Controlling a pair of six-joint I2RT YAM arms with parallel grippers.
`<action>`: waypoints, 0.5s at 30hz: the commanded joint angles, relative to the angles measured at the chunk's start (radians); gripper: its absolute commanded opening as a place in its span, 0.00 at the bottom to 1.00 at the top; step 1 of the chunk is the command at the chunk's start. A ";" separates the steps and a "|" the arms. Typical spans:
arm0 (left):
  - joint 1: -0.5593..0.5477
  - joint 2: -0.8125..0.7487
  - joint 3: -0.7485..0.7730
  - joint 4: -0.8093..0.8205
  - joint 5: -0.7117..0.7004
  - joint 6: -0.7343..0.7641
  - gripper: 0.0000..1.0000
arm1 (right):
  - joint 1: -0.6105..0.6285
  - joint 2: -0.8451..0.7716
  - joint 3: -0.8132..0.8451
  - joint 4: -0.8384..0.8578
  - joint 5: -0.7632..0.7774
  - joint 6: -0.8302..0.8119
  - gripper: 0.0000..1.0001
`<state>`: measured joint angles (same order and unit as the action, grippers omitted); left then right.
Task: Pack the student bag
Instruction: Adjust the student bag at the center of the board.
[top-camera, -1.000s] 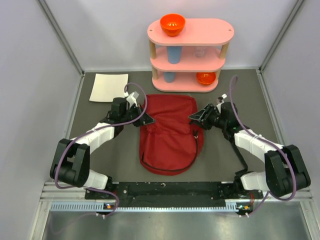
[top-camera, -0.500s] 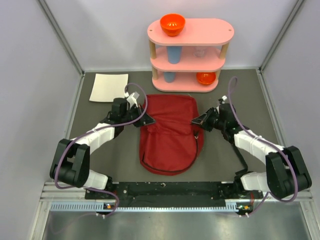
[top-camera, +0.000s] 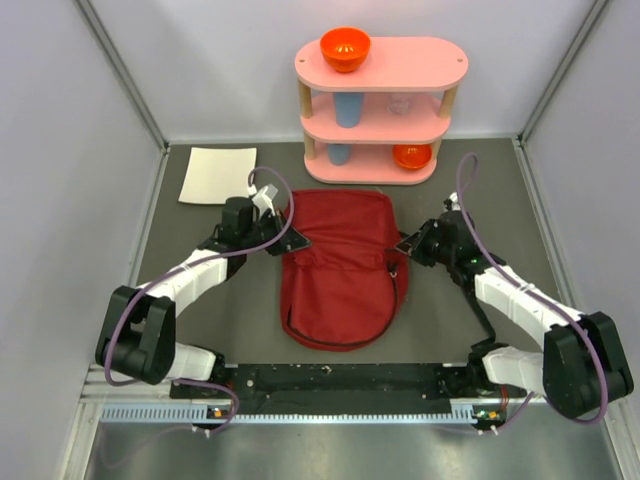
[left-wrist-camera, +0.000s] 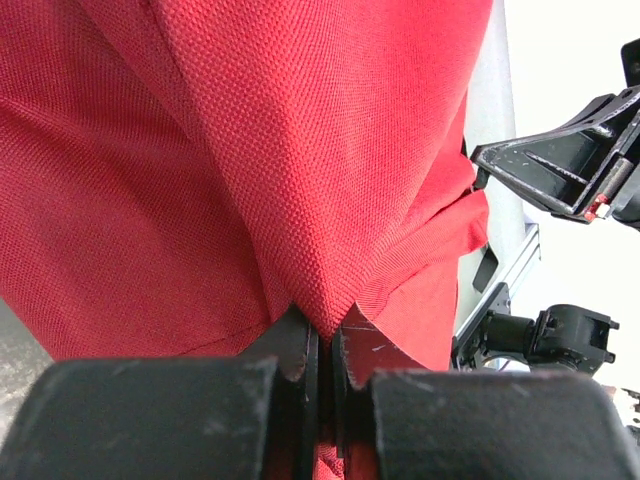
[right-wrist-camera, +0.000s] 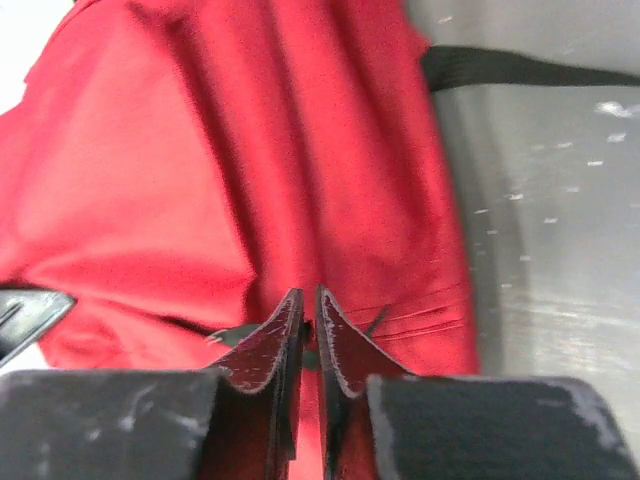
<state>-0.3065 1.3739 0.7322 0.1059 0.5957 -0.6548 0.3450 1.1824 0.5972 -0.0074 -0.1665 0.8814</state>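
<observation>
The left gripper (left-wrist-camera: 322, 352) is squeezed tight on a fold of red cloth at the 10 o'clock edge of the student bag (top-camera: 340, 270). The right gripper (right-wrist-camera: 308, 335) is squeezed tight on the cloth at the bag's 3 o'clock edge, by the black zipper. The bag lies flat in the middle of the table (top-camera: 450, 200). A pink shelf (top-camera: 380, 70) stands at its 12 o'clock, and a white sheet (top-camera: 217, 175) lies at 10 o'clock.

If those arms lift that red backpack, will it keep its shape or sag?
Probably sags: the student bag lies flat and creased, and its fabric puckers where the left fingers pinch it. Likely light, being so flat.
</observation>
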 joint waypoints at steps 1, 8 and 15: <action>0.018 -0.030 -0.013 0.034 -0.010 0.006 0.10 | -0.012 -0.029 0.053 -0.098 0.198 -0.096 0.21; 0.018 -0.076 -0.034 0.011 -0.008 0.011 0.46 | -0.067 -0.078 0.059 -0.183 0.208 -0.173 0.74; 0.018 -0.182 0.021 -0.220 -0.102 0.156 0.61 | -0.074 -0.049 -0.028 0.001 -0.224 -0.064 0.75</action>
<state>-0.2905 1.2850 0.7033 0.0353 0.5652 -0.6220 0.2722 1.1282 0.6125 -0.1513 -0.1253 0.7464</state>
